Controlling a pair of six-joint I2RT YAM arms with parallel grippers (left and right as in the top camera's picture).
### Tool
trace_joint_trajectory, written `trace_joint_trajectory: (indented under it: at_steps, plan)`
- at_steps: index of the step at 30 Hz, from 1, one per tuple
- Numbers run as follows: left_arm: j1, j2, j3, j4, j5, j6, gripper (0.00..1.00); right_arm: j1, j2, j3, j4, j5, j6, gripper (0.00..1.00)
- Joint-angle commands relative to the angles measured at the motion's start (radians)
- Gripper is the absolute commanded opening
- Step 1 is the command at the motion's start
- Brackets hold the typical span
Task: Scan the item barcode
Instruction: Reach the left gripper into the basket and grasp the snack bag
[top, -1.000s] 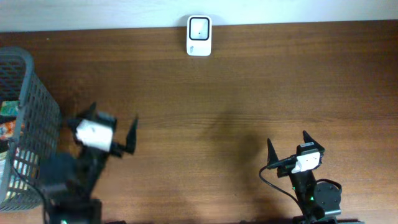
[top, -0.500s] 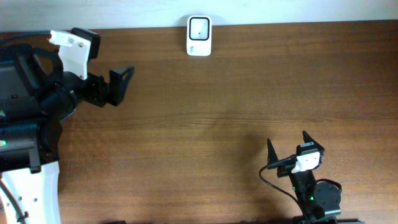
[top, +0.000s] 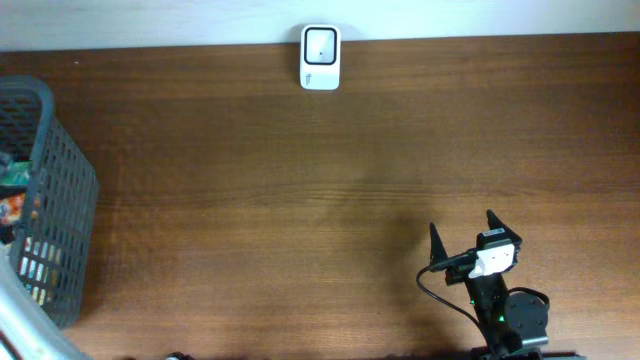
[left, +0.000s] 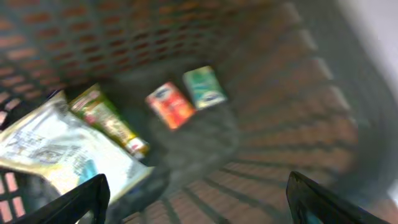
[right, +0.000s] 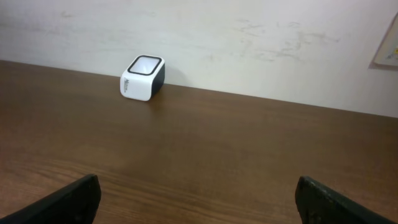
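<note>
L end effector (left: 196, 190) has swung off the desk (top: 300, 180) to the basket (top: 60, 190): spread wide, empty, above orange box (left: 170, 104) & green box (left: 204, 87). R end effector (top: 462, 232) spread, idle. Scanner (top: 320, 57) unused; the pick looks next.

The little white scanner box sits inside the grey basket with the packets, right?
Not quite. The overhead view shows the scanner standing on the table at its far edge, well apart from the basket. Only the packets lie in the basket.
</note>
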Motion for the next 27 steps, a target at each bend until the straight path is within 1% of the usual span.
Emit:
trace_joint_trajectory:
  at_steps: [1,5,8,12,14,16,20,21,22,23,25,26,27]
  plan:
    - [0.068,0.127,-0.013,-0.01,-0.023,-0.035,0.88,0.004,-0.008,-0.008,-0.001,0.008,0.004,0.99]
    - [0.074,0.227,-0.018,-0.028,-0.024,-0.034,0.87,0.004,-0.008,-0.008,-0.001,0.008,0.004,0.99]
    - [0.101,0.279,-0.086,-0.011,-0.05,-0.046,0.88,0.004,-0.008,-0.008,-0.001,0.008,0.004,0.99]
    - [0.167,0.31,-0.252,0.118,-0.05,-0.052,0.91,0.004,-0.008,-0.008,-0.001,0.008,0.004,0.99]
    - [0.171,0.311,-0.285,0.161,-0.05,-0.026,0.93,0.004,-0.008,-0.008,-0.001,0.008,0.004,0.99]
    - [0.171,0.314,-0.323,0.207,-0.08,-0.007,0.95,0.004,-0.008,-0.008,-0.001,0.008,0.004,0.99]
    - [0.171,0.386,-0.325,0.206,-0.112,0.001,0.95,0.004,-0.008,-0.008,0.0,0.008,0.004,0.99]
    - [0.171,0.414,-0.325,0.204,-0.113,0.001,0.95,0.004,-0.008,-0.008,-0.001,0.008,0.004,0.99]
    - [0.171,0.428,-0.325,0.204,-0.114,0.001,0.91,0.004,-0.008,-0.008,-0.001,0.008,0.004,0.99]
    - [0.171,0.437,-0.325,0.206,-0.114,0.001,0.75,0.004,-0.008,-0.008,-0.001,0.008,0.004,0.99]
    - [0.171,0.438,-0.317,0.205,-0.118,0.001,0.13,0.004,-0.008,-0.008,0.0,0.008,0.004,0.99]
    - [0.171,0.438,-0.312,0.204,-0.117,0.001,0.04,0.004,-0.008,-0.008,-0.001,0.008,0.004,0.99]
    - [0.171,0.438,-0.307,0.202,-0.117,0.001,0.0,0.004,-0.008,-0.008,0.0,0.008,0.004,0.99]
